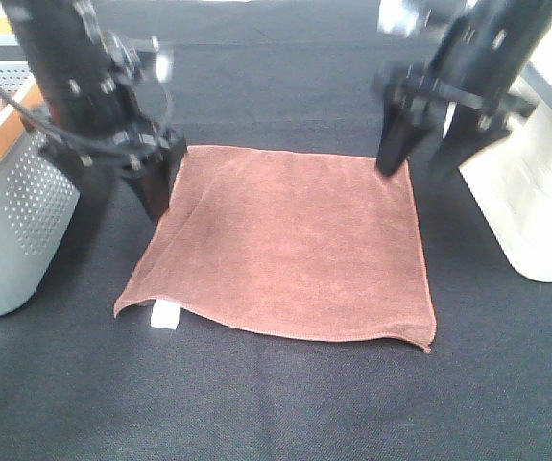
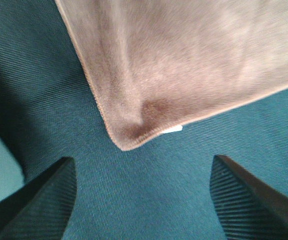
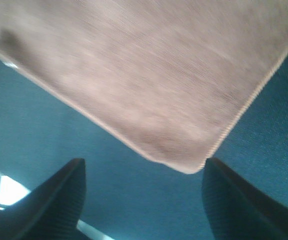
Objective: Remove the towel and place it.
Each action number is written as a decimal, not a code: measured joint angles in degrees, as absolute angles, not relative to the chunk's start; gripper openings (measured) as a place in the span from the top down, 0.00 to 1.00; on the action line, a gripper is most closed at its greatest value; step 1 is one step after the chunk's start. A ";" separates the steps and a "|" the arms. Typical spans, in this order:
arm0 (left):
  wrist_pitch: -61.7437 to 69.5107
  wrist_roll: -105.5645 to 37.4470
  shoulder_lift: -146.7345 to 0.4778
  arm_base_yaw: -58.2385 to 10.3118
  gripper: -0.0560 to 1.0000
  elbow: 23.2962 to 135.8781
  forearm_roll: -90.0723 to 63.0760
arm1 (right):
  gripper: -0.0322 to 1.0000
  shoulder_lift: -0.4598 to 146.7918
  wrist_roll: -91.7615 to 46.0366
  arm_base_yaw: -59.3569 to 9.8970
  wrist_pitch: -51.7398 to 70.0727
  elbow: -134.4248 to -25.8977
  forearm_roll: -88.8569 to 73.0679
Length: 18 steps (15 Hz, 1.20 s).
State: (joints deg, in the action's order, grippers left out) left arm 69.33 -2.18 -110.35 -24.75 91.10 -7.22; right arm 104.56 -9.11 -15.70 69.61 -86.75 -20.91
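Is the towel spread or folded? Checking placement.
Spread: the towel lies as one flat square on the black table, all four corners showing.

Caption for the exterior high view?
Towel flat on table, both grippers open above its near corners.

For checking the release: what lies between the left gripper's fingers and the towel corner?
Only bare dark cloth, in the left wrist view; left gripper is open, towel lies free.
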 joint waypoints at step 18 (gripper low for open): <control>69.61 0.00 -53.06 -24.75 0.28 53.40 -2.29 | 0.36 53.63 -9.17 -15.70 69.84 -49.85 -11.06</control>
State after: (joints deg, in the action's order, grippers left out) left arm 69.61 0.00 -53.06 -24.75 53.40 -2.29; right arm 53.63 -9.17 -15.70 69.84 -49.85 -11.06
